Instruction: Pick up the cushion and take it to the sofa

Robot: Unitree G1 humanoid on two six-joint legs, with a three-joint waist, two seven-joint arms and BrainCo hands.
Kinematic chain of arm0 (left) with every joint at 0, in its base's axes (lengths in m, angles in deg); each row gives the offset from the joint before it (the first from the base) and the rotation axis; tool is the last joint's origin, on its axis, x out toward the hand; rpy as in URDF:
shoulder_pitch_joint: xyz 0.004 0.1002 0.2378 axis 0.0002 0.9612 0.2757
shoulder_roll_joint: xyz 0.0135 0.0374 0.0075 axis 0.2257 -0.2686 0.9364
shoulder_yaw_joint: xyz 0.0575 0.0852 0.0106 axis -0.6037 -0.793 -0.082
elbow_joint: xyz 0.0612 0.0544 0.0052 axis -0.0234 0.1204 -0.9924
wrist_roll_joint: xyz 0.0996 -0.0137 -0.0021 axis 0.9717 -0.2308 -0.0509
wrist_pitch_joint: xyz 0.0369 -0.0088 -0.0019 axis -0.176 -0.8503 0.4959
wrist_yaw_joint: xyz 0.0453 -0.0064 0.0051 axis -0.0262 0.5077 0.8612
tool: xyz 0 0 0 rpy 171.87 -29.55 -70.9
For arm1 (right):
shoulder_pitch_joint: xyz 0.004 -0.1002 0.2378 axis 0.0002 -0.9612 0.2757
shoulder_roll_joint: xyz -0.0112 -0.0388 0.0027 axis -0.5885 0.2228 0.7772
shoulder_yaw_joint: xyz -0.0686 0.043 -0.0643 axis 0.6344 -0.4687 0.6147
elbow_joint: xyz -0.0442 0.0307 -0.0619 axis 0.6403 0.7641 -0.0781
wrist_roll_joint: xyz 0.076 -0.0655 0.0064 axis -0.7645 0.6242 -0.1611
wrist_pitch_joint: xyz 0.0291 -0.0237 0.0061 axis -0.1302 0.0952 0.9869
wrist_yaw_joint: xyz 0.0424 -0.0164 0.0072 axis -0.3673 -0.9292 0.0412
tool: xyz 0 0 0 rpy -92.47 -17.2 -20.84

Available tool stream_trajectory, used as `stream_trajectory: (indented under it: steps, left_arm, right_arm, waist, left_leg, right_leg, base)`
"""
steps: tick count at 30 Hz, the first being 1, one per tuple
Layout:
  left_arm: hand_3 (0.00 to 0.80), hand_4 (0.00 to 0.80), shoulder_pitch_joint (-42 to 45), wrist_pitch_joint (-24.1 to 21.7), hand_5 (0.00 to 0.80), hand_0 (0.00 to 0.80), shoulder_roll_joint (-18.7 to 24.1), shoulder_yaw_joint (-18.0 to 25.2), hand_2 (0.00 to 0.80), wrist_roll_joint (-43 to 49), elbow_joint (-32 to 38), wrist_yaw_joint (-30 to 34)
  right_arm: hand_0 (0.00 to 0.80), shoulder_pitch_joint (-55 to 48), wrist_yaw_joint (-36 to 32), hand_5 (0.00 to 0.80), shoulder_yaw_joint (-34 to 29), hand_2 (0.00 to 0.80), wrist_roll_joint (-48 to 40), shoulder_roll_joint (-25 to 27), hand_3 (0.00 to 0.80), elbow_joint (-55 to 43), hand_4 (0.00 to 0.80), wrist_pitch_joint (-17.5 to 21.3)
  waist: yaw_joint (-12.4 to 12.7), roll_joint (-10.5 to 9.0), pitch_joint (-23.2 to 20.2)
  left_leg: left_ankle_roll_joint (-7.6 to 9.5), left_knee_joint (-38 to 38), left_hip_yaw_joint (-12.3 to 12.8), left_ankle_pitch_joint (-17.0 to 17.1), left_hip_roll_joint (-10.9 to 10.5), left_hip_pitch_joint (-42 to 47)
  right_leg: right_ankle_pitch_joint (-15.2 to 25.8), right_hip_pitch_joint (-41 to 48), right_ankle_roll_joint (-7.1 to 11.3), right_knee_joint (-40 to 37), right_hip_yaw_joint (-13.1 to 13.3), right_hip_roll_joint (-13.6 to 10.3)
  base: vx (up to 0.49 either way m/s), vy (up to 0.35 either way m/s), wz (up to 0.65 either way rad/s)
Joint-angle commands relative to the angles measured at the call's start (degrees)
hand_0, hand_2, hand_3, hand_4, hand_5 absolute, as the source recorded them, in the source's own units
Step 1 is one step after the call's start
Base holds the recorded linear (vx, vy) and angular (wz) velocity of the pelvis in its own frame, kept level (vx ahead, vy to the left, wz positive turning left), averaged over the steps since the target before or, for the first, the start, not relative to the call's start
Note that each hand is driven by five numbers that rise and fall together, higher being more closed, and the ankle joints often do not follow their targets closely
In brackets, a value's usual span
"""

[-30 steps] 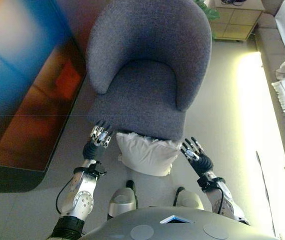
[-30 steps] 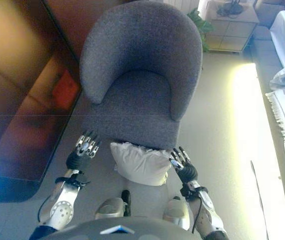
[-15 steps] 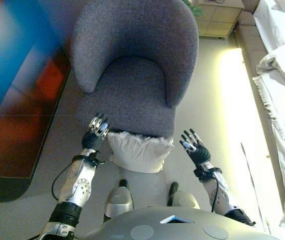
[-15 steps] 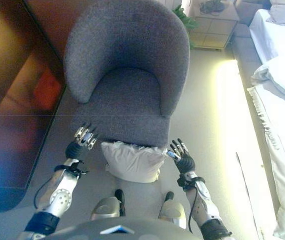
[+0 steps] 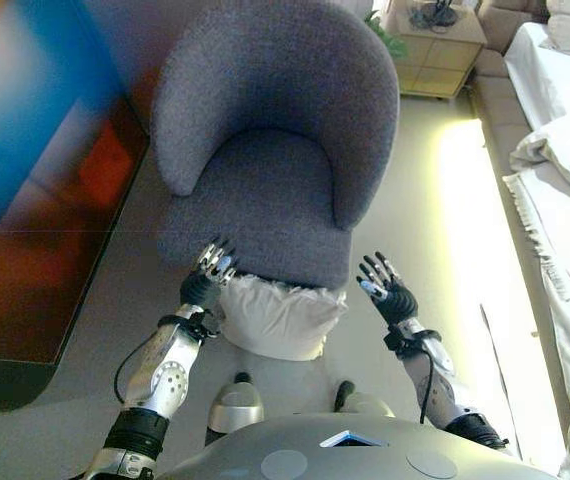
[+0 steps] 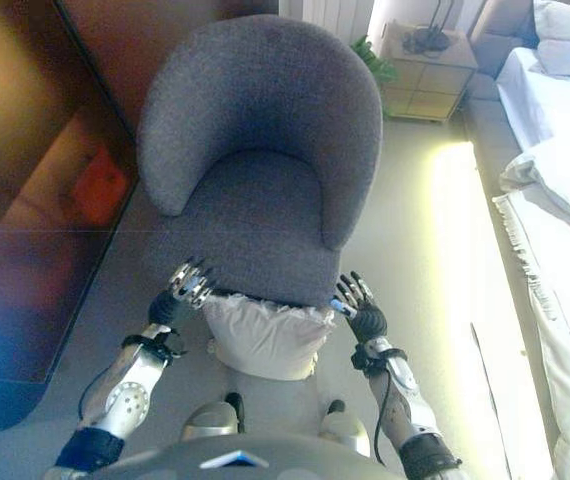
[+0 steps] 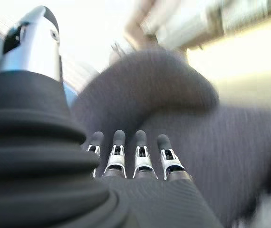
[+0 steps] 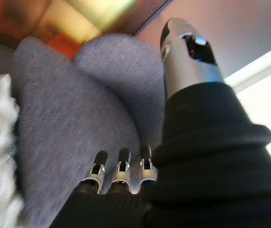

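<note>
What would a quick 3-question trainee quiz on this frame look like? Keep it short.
1. True or false: the cushion lies on the armchair's seat.
2. Which hand is nearer the cushion: A) left hand B) right hand?
3. Fill in: both hands' fingers are ____.

Key:
1. False; it is on the floor against the armchair's front.
2. A; it is at the cushion's edge, the right stands apart.
3. Open, holding nothing.

Between your two hands you see a white cushion [image 5: 283, 315] of soft, wrinkled matt cloth. Just beyond the fingertips, the grey armchair [image 5: 275, 150] wears coarse, nubbly woven fabric. The floor [image 5: 435, 210] beside your right hand looks smooth and faintly glossy.
</note>
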Motion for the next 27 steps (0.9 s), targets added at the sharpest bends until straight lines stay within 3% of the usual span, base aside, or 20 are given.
stream_trajectory:
  steps: [1, 4, 6, 7, 12, 17, 27]
  left_arm:
    - [0.0, 0.0, -3.13, 5.11, 0.0, 0.0, -2.06, -1.49, 0.0, -13.61, 3.59, 13.48]
    - [0.0, 0.0, -3.28, 13.21, 0.0, 0.0, -5.67, -1.39, 0.0, -25.64, 1.69, 21.43]
    - [0.0, 0.0, -2.86, 17.37, 0.0, 0.0, -7.48, -1.01, 0.0, -30.17, 0.42, 23.36]
    - [0.0, 0.0, -2.61, 17.84, 0.0, 0.0, -8.27, -1.06, 0.0, -30.25, -0.48, 24.11]
    - [0.0, 0.0, 0.42, 17.45, 0.0, 0.0, -10.9, -0.03, 0.0, -29.93, -2.34, 24.72]
    - [0.0, 0.0, 1.65, 17.6, 0.0, 0.0, -10.43, 1.62, 0.0, -29.06, -2.21, 26.13]
    - [0.0, 0.0, 0.57, 16.81, 0.0, 0.0, -10.14, 1.04, 0.0, -28.33, -3.35, 25.7]
  right_arm:
    - [0.0, 3.19, -14.08, 0.0, -1.26, 0.0, -13.14, -2.17, 0.0, -5.63, 0.0, -2.43]
    - [0.0, 3.28, -27.61, 0.0, -1.35, 0.0, -27.81, -5.45, 0.0, -5.12, 0.0, -10.97]
    - [0.0, 2.66, -31.93, 0.0, -1.56, 0.0, -34.74, -7.47, 0.0, -5.24, 0.0, -16.15]
    - [0.0, 2.42, -32.26, 0.0, -1.6, 0.0, -35.44, -8.02, 0.0, -4.98, 0.0, -16.75]
    - [0.0, -0.13, -32.76, 0.0, -2.67, 0.0, -33.36, -9.18, 0.0, -1.59, 0.0, -17.79]
    - [0.0, -1.75, -36.09, 0.0, -3.51, 0.0, -31.61, -7.64, 0.0, -0.99, 0.0, -18.06]
    - [0.0, -0.98, -34.04, 0.0, -2.78, 0.0, -30.46, -7.76, 0.0, -0.4, 0.0, -17.45]
  waist:
    - [-0.84, 0.78, -1.62]
    - [-0.96, 0.96, -2.26]
    - [-1.07, 1.03, -2.68]
    - [-1.13, 1.07, -2.81]
    - [-1.48, 1.18, -2.96]
    - [-1.67, 1.09, -2.93]
    - [-1.86, 1.35, -3.2]
  left_leg:
    - [1.58, 1.5, -1.6, -1.1, 1.43, -2.17]
    - [1.26, 1.2, -1.4, -1.36, 1.65, -1.58]
    - [0.95, 1.3, -1.45, -1.52, 1.86, -1.46]
    - [0.91, 1.33, -1.47, -1.66, 1.9, -1.4]
    - [0.67, 1.28, -1.49, -1.9, 2.04, -0.95]
    - [0.51, 0.59, -1.48, -1.69, 2.08, -0.65]
    - [0.59, -0.3, -1.62, -1.53, 1.76, -0.03]
  right_leg:
    - [0.48, -0.99, 1.81, 1.67, -2.5, -3.19]
    - [0.07, -0.55, 1.82, 1.6, -2.61, -3.01]
    - [-0.18, -0.5, 1.8, 1.72, -2.65, -2.86]
    - [-0.29, -0.46, 1.77, 1.72, -2.68, -2.82]
    - [-0.67, -0.25, 1.55, 1.61, -2.11, -2.37]
    - [-0.6, -0.34, 1.31, 1.31, -1.81, -2.0]
    - [-0.53, -0.39, 1.2, 1.37, -1.94, -1.83]
  base:
    - [0.038, -0.048, 0.02]
    - [0.042, -0.041, 0.01]
    - [0.036, -0.032, 0.01]
    - [0.03, -0.024, 0.04]
    - [0.009, -0.006, 0.02]
    - [0.0, 0.0, 0.0]
    - [0.0, 0.0, 0.0]
